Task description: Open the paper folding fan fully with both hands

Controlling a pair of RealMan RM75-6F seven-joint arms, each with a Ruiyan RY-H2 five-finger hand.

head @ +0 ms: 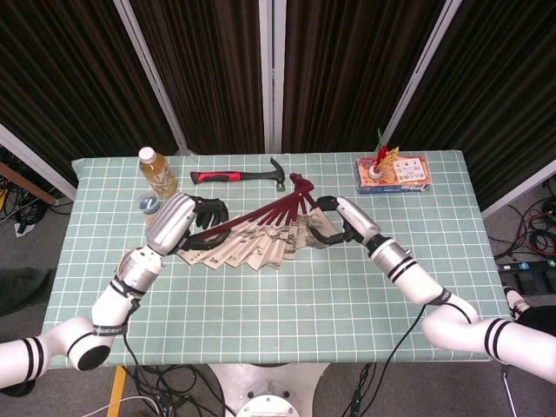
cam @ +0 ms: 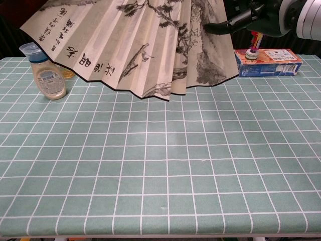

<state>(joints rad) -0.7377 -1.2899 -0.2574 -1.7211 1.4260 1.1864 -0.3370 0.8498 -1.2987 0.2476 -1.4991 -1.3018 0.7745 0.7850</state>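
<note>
Both hands hold the cream paper folding fan with dark red ribs (head: 265, 241) above the green checked table's (head: 287, 304) middle — the left hand (head: 187, 221) with black fingers curled round its left end, the right hand (head: 343, 219) pinching its right edge. It is partly spread, its painted leaf filling the chest view's top.

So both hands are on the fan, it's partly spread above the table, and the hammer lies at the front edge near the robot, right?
Not quite. The hammer lies at the far edge by the curtains, behind the fan, as the head view shows. The rest holds: the left hand and right hand are both on the partly spread fan, above the table.
</note>
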